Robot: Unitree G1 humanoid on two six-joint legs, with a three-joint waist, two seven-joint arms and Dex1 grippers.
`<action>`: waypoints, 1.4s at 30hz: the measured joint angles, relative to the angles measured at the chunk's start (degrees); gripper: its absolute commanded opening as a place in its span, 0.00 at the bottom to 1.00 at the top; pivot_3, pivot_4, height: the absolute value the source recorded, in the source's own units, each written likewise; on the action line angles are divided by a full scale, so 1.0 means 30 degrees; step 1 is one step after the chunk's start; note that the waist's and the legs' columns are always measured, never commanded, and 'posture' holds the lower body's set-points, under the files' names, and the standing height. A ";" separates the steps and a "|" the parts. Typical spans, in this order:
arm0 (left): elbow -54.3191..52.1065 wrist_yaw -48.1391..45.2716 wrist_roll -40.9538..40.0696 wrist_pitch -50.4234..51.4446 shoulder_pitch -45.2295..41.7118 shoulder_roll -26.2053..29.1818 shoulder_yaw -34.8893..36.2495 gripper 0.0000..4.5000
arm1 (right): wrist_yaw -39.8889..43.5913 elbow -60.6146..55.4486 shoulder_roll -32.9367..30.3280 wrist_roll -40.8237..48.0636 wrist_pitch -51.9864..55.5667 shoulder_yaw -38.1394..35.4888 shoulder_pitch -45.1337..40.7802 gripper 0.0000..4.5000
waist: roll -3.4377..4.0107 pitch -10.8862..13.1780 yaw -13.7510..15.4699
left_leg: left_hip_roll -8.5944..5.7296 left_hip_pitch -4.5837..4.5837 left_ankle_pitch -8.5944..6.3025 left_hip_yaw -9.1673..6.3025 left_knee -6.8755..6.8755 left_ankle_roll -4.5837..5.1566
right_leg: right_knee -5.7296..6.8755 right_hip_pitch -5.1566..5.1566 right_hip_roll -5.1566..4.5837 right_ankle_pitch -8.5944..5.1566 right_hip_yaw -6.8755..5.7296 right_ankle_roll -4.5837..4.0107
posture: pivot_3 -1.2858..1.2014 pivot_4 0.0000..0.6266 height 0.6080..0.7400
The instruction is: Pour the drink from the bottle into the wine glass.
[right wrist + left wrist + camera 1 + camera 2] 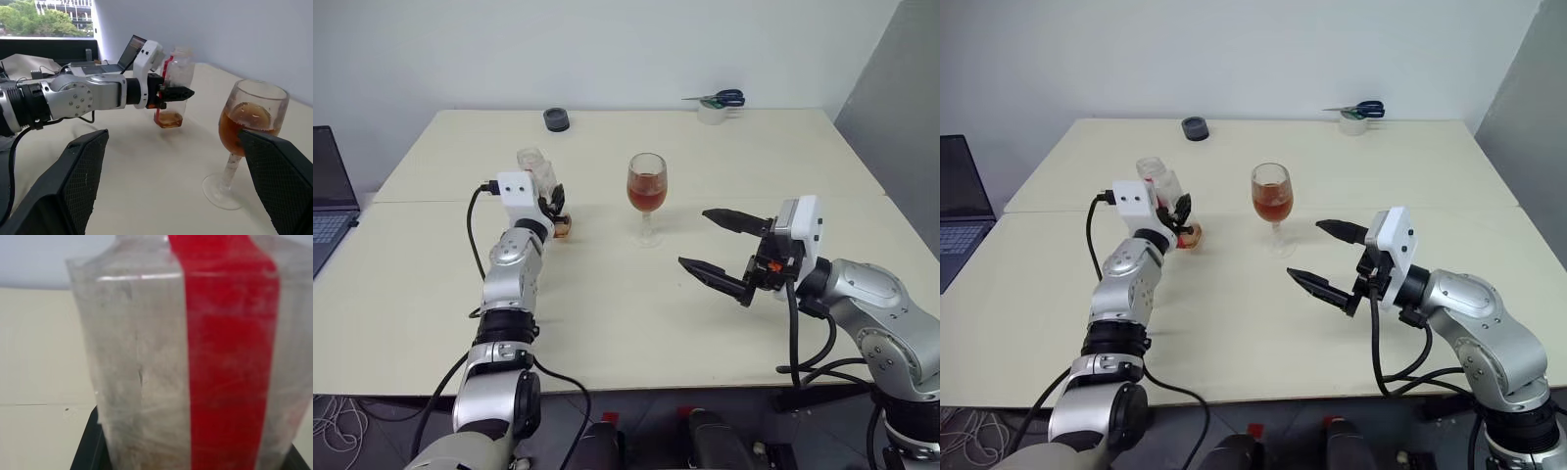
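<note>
The left gripper [188, 91] has its jaws pinching the bottle [175, 83], upright near the desk [724, 323]; the right gripper [715, 240] has its jaws spread beside the filled wine glass [646, 186]. Releasing early could tip the bottle. Whether its base touches down is unclear.

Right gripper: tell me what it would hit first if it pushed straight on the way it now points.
Probably the wine glass. The open right gripper points across the table toward it, and its wrist view has the glass just ahead, by one finger. It might slip past toward the bottle in the left gripper; depth is unclear.
</note>
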 measured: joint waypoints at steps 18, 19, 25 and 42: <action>0.3140 0.0042 0.0449 -0.3451 0.0006 0.0009 -0.0275 0.37 | -0.0742 -0.0122 0.0017 0.0302 0.0475 0.0002 -0.0215 1.00 | -0.0007 -0.0008 0.0040 | -0.0004 0.0012 -0.0002 0.0002 -0.0006 0.0003 | -0.0008 0.0017 -0.0011 -0.0001 -0.0005 0.0001 | 0.52 0.24 1.00; 0.3176 0.0041 0.0444 -0.3474 0.0000 0.0009 -0.0275 0.37 | -0.0751 -0.0128 0.0017 0.0302 0.0494 0.0002 -0.0215 1.00 | -0.0007 -0.0009 0.0041 | -0.0004 0.0017 -0.0002 0.0001 -0.0006 0.0003 | -0.0008 0.0021 -0.0010 -0.0001 -0.0005 0.0001 | 0.52 0.24 1.00; 0.3412 0.0036 0.0443 -0.3594 0.0228 -0.0027 -0.0292 0.81 | -0.0769 -0.0198 0.0003 0.0303 0.0538 0.0000 -0.0189 1.00 | -0.0006 -0.0010 0.0014 | -0.0003 0.0022 -0.0003 0.0002 -0.0009 0.0004 | -0.0011 0.0024 -0.0010 -0.0001 -0.0005 0.0001 | 0.52 0.24 1.00; 0.0524 0.0484 0.0554 -0.1918 0.2880 -0.0588 -0.0373 0.99 | -0.0158 -0.0257 -0.0341 0.0261 0.0225 0.0013 0.0249 1.00 | -0.0007 -0.0010 0.0009 | 0.0004 0.0021 -0.0004 -0.0004 -0.0016 0.0006 | -0.0019 0.0028 -0.0010 -0.0002 -0.0009 0.0002 | 0.52 0.24 1.00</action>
